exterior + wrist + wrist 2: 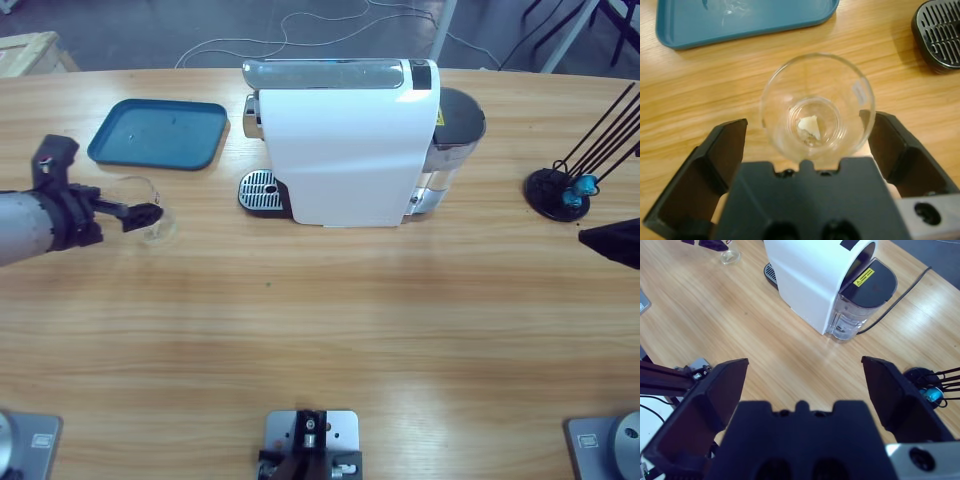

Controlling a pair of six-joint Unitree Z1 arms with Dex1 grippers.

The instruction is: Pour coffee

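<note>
My left hand (810,132) is spread around the glass (817,107) – not pinching it.
The glass stands on the tabletop (320,330) at the frame's left, a pale scrap of something (810,125) at its bottom; just above it lies the blue tray (158,134), the white coffee machine (345,140) to its right. My right hand (805,385) hangs spread, holding nothing.
</note>
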